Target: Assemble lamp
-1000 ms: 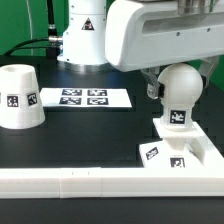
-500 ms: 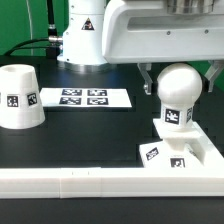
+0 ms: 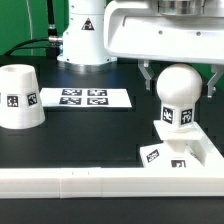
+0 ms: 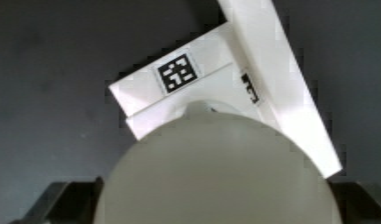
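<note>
The white round bulb (image 3: 180, 92) stands upright on the flat square base (image 3: 200, 150) at the exterior view's right. My gripper (image 3: 180, 82) straddles the bulb with a finger on each side, and a dark pad presses the bulb at each finger, so it is closed on it. In the wrist view the bulb (image 4: 213, 165) fills the picture between the two dark fingers (image 4: 71, 205). The base (image 4: 187, 85) with its tag lies beyond it. The tapered shade (image 3: 20, 97) stands mouth down, alone, at the exterior view's left.
The marker board (image 3: 85, 98) lies flat in the middle at the back. The long white border rail (image 3: 90, 182) runs along the front, touching the base. The robot's pedestal (image 3: 82, 35) stands behind the marker board.
The bulb was already upright a second ago and has since turned in place, with its tag turned toward the exterior view's left. The fingers have stayed the same width apart.
</note>
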Available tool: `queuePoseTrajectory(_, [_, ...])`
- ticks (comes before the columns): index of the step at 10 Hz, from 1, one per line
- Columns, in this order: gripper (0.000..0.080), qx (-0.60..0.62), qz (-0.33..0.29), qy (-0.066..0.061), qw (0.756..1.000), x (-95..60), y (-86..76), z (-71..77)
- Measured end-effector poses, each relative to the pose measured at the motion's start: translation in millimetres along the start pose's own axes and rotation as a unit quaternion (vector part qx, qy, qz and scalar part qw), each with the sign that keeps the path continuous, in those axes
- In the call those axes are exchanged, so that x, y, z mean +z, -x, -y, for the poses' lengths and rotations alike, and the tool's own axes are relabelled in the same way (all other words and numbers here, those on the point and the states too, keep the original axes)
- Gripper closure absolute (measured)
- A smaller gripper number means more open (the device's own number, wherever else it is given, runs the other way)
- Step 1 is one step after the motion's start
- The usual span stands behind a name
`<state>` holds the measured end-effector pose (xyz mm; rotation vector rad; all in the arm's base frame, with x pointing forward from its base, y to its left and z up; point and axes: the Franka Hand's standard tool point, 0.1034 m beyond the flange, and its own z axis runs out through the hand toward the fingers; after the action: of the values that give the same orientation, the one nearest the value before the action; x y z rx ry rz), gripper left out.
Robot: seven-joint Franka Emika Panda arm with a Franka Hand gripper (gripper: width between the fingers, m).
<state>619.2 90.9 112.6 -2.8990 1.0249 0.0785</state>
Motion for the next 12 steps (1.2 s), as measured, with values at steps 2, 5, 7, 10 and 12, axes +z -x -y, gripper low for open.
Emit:
queuePoseTrajectory(2, [0.0222, 0.077, 0.005, -0.002, 0.997, -0.1, -1.1, 1.1])
queuePoseTrajectory(5, [0.0221, 0.102, 0.007, -0.005, 0.995, 0.0, -0.2, 2.5])
queuePoseTrajectory(7, [0.0105, 0.057, 0.007, -0.005, 0.998, 0.2, 2.6, 4.9])
queuePoseTrajectory(10, [0.01, -0.1, -0.002, -0.004, 0.995, 0.9, 4.1, 8.1])
queuePoseTrajectory(12, [0.01, -0.197, -0.004, -0.004, 0.98, -0.1, 1.5, 6.7])
